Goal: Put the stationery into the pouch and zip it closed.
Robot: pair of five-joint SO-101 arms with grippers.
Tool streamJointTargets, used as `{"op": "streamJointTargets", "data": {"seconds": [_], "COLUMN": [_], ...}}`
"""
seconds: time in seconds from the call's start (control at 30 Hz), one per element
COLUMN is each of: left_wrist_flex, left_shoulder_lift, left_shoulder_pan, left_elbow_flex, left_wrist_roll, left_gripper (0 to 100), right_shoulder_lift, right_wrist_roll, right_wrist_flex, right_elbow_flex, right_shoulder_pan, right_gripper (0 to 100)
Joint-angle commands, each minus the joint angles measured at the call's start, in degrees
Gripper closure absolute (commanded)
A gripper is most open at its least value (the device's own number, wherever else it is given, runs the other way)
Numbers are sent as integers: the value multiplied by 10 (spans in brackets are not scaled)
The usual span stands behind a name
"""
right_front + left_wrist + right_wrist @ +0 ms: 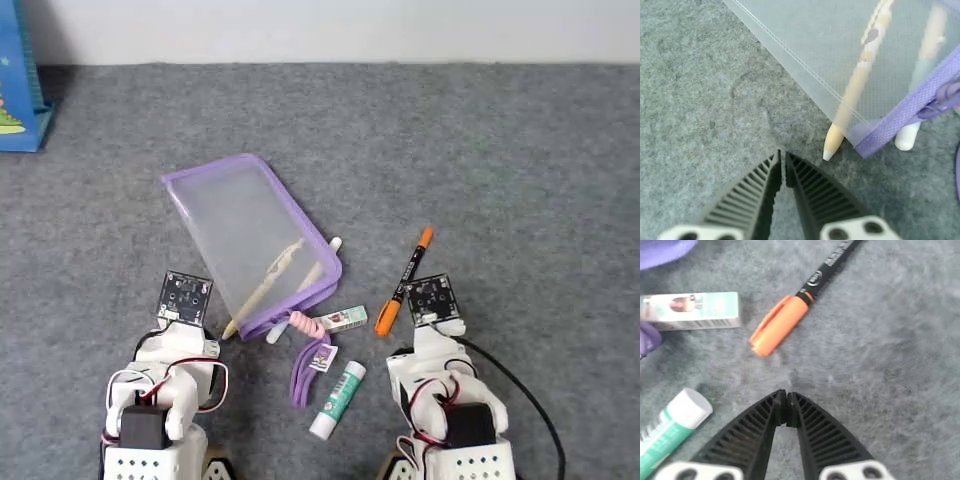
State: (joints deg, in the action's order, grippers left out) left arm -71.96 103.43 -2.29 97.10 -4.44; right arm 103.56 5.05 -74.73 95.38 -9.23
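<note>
A clear pouch with purple trim (250, 235) lies on the grey carpet, two pens partly under it, their tips sticking out from beneath its edges. Beside it lie a small eraser box (343, 319), a glue stick (337, 400) and an orange-capped black marker (403, 281). My left gripper (782, 157) is shut, just short of a cream pen tip at the pouch's corner. My right gripper (786, 397) is shut too, hovering near the marker's orange cap (778, 325), with the eraser box (690, 311) and glue stick (670, 432) off to one side.
A purple strap (308, 365) with a small tag lies between pouch and glue stick. A blue box (20, 80) stands at the far left by the wall. Open carpet stretches to the right and beyond the pouch.
</note>
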Motion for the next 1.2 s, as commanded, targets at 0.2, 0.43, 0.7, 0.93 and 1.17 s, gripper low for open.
{"op": "streamJointTargets", "data": {"seconds": [0.2,0.43,0.7,0.93,1.17], "left_wrist_flex": [-2,-2,-2,-2,-2], "left_shoulder_lift": [6,6,6,6,6], "left_shoulder_pan": [-4,-4,-4,-4,-4], "left_elbow_flex": [-7,-7,-7,-7,-7], "left_wrist_roll": [4,4,4,4,4], "left_gripper": [986,986,986,986,986], "right_shoulder_lift": [4,4,-7,-217,-476], "right_wrist_roll": [10,249,265,254,185], "right_wrist_flex": [2,9,36,26,49], "right_elbow_flex": [-11,-89,-198,-313,-415], "right_shoulder_pan": [17,19,-51,-133,-247], "right_gripper": [984,989,984,961,881]}}
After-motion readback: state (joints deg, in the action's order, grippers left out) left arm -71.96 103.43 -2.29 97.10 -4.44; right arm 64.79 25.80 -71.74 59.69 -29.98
